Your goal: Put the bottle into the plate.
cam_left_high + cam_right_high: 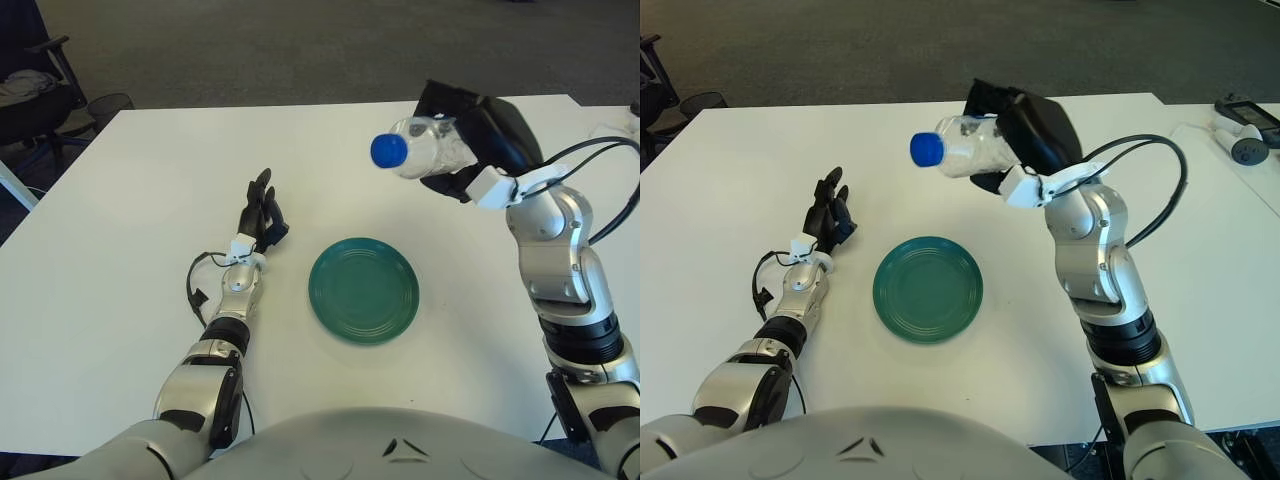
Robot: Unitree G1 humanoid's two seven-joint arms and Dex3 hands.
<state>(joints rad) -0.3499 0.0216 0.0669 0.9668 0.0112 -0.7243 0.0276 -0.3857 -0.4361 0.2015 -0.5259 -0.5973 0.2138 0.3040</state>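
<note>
A clear plastic bottle [420,150] with a blue cap [388,151] is held sideways in the air, cap pointing left, by my right hand [470,140], which is shut on it. It hangs above the table, behind and slightly right of the green plate [363,290]. The plate lies flat on the white table [150,200] near the middle and holds nothing. My left hand [262,215] shows to the left of the plate with its fingers stretched out, holding nothing.
A black office chair [35,90] stands off the table's far left corner. A small device with a cable [1240,135] lies on a neighbouring table at the far right. A black cable loops from my right forearm [610,210].
</note>
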